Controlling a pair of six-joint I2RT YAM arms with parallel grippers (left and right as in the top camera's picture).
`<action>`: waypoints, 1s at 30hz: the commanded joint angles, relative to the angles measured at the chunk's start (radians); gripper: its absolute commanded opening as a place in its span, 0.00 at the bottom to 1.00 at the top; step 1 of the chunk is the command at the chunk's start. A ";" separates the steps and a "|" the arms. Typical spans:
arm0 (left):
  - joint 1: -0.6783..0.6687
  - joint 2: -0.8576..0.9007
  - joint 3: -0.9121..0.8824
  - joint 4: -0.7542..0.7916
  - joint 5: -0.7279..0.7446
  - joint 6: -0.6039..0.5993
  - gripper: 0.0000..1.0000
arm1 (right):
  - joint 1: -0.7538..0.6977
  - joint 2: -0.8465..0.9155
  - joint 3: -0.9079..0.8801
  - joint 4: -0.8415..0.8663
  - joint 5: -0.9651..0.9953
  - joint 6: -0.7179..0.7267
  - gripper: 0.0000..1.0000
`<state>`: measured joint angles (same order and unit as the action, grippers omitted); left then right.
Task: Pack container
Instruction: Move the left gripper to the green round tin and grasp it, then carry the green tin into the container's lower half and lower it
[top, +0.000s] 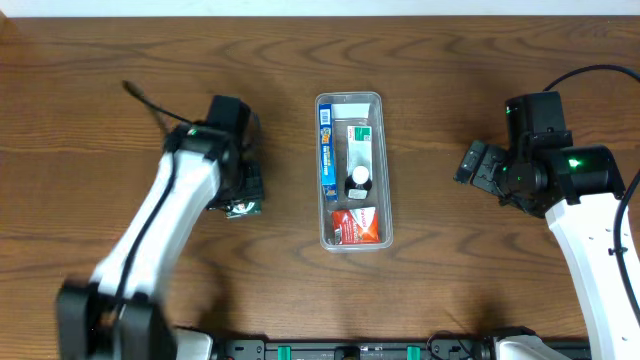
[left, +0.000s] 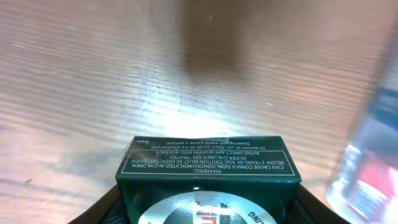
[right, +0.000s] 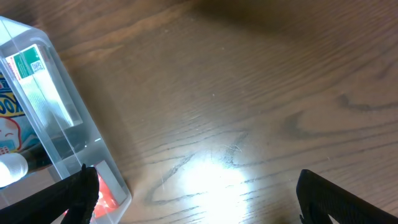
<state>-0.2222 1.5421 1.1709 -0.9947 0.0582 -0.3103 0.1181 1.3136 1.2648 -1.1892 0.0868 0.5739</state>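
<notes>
Container (top: 349, 98) partly packed: blue box (top: 326, 150), bottle (top: 359, 178), red packet (top: 355, 226) inside. Left jaws clamped on dark green box (left: 208, 165), not yet in. Right jaws spread, empty.

The overhead camera looks straight down on the table (top: 120, 60) from well above, with my two bases at its lower edge. My left wrist camera sits low and very close, facing down over a dark green box (left: 208, 165) that fills the bottom of its frame. My right wrist camera tilts down at the wood, and the right gripper (right: 198, 183) frames its lower corners. All three views catch the container (top: 382, 150). It is whole from above, a corner at right wrist's left edge, and seemingly a blurred wall at left wrist's right edge.
</notes>
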 joint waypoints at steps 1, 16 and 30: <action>-0.075 -0.179 0.005 -0.030 0.015 -0.018 0.48 | -0.008 -0.006 0.001 -0.001 0.014 0.013 0.99; -0.545 -0.317 0.005 0.117 -0.083 -0.340 0.48 | -0.008 -0.006 0.001 -0.001 0.014 0.013 0.99; -0.583 0.064 0.005 0.318 -0.065 -0.382 0.49 | -0.007 -0.006 0.001 -0.001 0.014 0.013 0.99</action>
<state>-0.8009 1.5894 1.1713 -0.6903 -0.0071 -0.6598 0.1181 1.3136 1.2648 -1.1889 0.0868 0.5739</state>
